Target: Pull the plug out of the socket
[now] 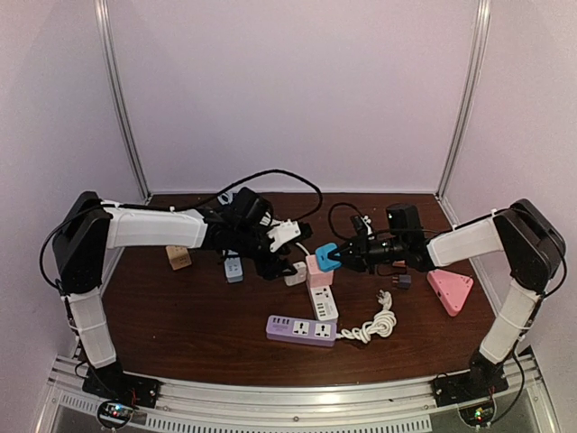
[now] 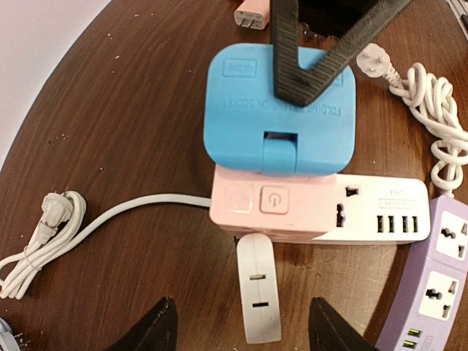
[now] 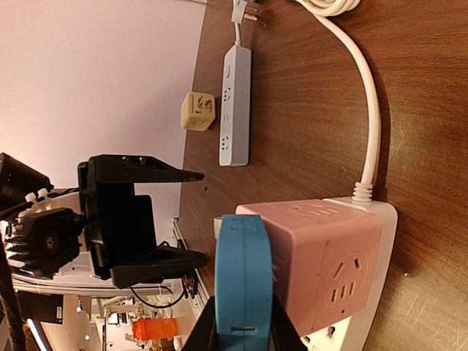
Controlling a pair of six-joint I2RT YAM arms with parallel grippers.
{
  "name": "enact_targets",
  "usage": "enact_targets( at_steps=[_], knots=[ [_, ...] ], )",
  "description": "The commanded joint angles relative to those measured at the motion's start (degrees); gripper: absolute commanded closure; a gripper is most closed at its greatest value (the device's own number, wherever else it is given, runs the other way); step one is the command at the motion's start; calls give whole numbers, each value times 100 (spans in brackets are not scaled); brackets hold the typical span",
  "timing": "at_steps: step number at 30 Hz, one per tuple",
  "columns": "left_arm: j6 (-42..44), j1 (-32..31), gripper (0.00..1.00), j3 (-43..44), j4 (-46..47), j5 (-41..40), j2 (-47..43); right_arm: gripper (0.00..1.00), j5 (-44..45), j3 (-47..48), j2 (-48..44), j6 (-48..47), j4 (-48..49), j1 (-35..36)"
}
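Observation:
A blue plug (image 1: 327,256) sits flat against the top face of the pink socket cube (image 1: 317,268), with no gap visible in the right wrist view. My right gripper (image 3: 245,333) is shut on the blue plug (image 3: 245,281), one finger on each broad side, beside the pink cube (image 3: 322,256). In the left wrist view its black fingers (image 2: 292,66) clamp the blue plug (image 2: 278,110) above the pink socket (image 2: 274,208). My left gripper (image 2: 245,329) is open, its fingers on either side of a white adapter (image 2: 259,296) plugged into the cube's side, touching nothing.
A purple power strip (image 1: 300,329) and a coiled white cable (image 1: 374,325) lie in front of the cube. A pink triangular piece (image 1: 449,290) lies at the right. A small white strip (image 3: 234,106) and a beige cube adapter (image 3: 197,111) lie at the left.

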Motion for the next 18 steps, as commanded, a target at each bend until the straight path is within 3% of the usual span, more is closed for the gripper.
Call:
enact_targets(
  at_steps=[1, 6, 18],
  knots=[
    [389, -23, 41, 118, 227, 221, 321, 84, 390, -178, 396, -240, -560, 53],
    [225, -23, 50, 44, 371, 217, 435, 84, 391, -189, 435, -192, -511, 53],
    [-28, -23, 58, -88, 565, 274, 509, 85, 430, -291, 565, -163, -471, 52]
  ],
)
